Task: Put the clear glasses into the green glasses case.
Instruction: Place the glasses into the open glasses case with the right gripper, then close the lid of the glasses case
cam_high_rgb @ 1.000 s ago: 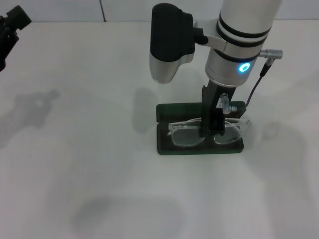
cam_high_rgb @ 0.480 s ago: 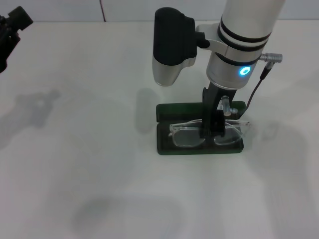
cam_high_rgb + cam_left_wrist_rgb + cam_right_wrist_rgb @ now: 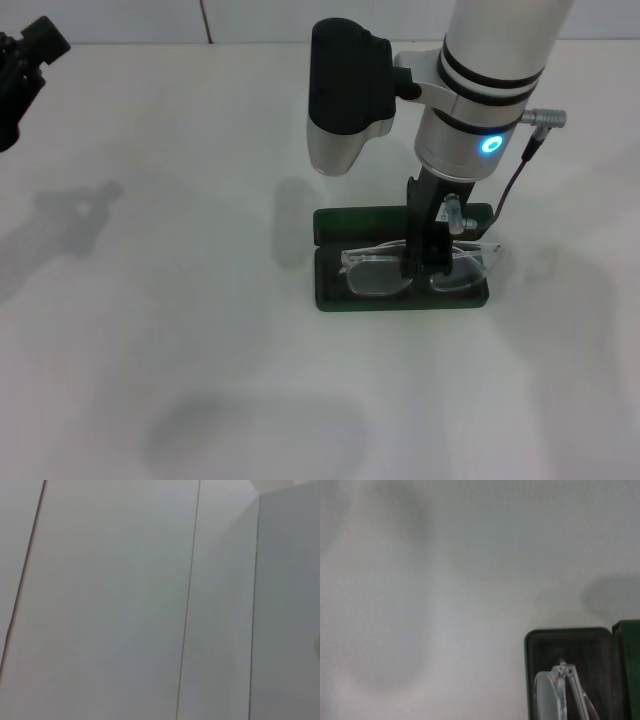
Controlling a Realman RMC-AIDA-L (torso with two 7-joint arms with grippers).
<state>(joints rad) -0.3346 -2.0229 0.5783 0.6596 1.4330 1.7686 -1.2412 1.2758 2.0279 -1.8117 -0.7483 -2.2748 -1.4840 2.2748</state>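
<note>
The green glasses case (image 3: 332, 292) lies open on the white table, right of centre, with its lid (image 3: 360, 219) folded back on the far side. The clear glasses (image 3: 375, 271) are held over the case's near tray, their right end sticking out past its side. My right gripper (image 3: 424, 262) comes straight down onto the bridge of the glasses and is shut on it. In the right wrist view one lens of the clear glasses (image 3: 551, 692) shows over the dark-lined case (image 3: 569, 632). My left gripper (image 3: 22, 62) is parked at the far left edge, away from the case.
The white table (image 3: 180, 330) spreads all around the case, with only soft shadows on it. The right arm's black and silver wrist housing (image 3: 345, 95) hangs above the table just behind the case. The left wrist view holds only plain white panels (image 3: 125, 605).
The right arm's wrist housing has barely moved. The glasses, the case and the gripper on the bridge stay where they were.
</note>
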